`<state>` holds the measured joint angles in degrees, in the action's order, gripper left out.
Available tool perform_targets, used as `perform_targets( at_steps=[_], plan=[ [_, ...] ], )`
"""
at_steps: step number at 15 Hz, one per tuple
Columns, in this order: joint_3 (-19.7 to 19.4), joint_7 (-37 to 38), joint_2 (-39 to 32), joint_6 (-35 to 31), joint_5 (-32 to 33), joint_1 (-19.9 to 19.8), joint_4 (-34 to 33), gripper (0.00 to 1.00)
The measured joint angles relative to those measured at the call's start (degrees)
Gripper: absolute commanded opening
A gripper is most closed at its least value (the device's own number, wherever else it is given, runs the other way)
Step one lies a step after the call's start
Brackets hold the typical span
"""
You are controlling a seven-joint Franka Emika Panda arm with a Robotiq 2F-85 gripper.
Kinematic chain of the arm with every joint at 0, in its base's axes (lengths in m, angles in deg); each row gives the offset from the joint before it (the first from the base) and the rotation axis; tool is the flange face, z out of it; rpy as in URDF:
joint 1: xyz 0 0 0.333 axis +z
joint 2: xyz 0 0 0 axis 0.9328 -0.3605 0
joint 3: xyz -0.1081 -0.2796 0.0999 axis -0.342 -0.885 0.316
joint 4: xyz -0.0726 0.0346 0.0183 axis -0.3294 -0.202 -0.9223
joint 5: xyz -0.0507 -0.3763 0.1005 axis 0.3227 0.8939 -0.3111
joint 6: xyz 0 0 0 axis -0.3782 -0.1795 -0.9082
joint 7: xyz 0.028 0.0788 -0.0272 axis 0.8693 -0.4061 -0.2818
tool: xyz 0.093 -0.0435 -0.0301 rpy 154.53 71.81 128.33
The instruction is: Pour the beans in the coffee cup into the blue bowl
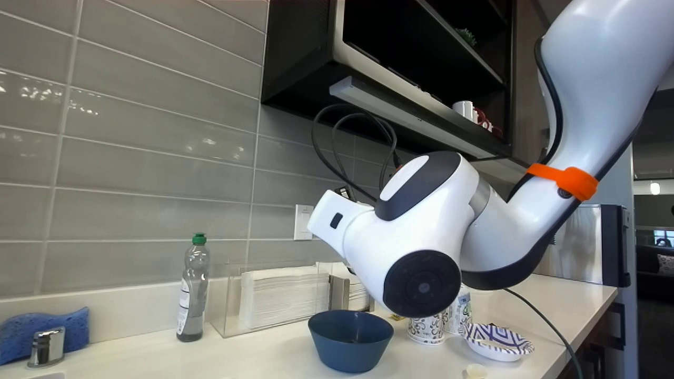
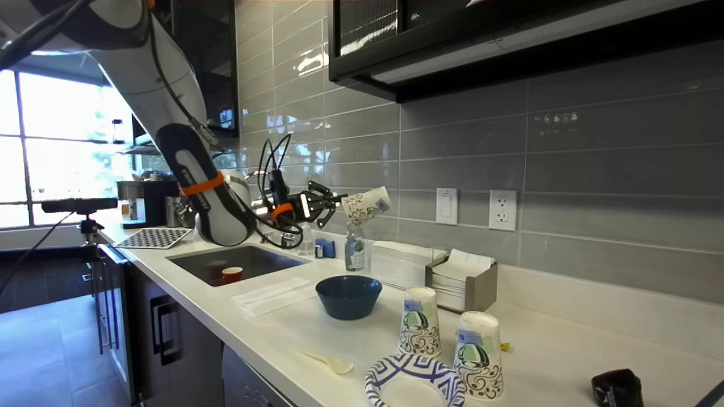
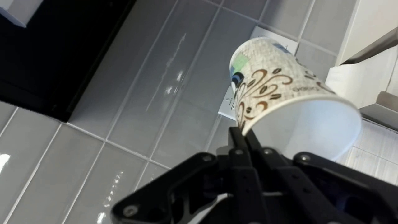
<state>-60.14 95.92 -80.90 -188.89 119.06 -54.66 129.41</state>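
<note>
The coffee cup (image 2: pixel 369 206) is white with brown swirls and a blue-green patch. My gripper (image 2: pixel 343 198) is shut on its rim, high above the counter. In the wrist view, my fingertips (image 3: pixel 244 133) pinch the rim of the cup (image 3: pixel 276 77). The cup is tipped on its side, base up and away, mouth towards the gripper. The visible inside is plain white. The blue bowl (image 2: pixel 349 298) stands upright on the counter, lower than the cup; it also shows in an exterior view (image 1: pixel 350 345). Its inner bottom is hidden. The arm hides gripper and cup in that exterior view.
Two similar cups stand upside down (image 2: pixel 419 323) (image 2: pixel 479 357) beside a blue-patterned dish (image 2: pixel 376 377). A spoon (image 2: pixel 334 364), napkin holder (image 2: pixel 482 285) and soap bottle (image 1: pixel 192 295) are near the bowl. A sink (image 2: pixel 249 254) lies behind it. A dark cabinet (image 1: pixel 300 58) hangs above.
</note>
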Motion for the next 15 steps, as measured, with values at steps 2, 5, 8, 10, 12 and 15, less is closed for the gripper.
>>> perform_targets(
  at_steps=[2,5,8,10,12,15],
  plan=[
    [0.1,1.4,1.3,-0.1,-3.4,0.0,-0.4,0.01],
    [0.1,2.7,4.6,-2.4,-10.1,-0.2,-1.1,0.01],
    [-0.5,3.2,9.1,-7.3,-17.8,-0.6,-1.7,0.01],
    [-1.5,3.3,12.0,-10.7,-22.9,-0.6,-1.9,0.01],
    [-2.6,3.3,14.6,-13.9,-28.2,-0.6,-2.3,0.01],
    [-4.1,3.2,17.8,-16.4,-36.7,-0.6,-2.5,0.01]
  ],
)
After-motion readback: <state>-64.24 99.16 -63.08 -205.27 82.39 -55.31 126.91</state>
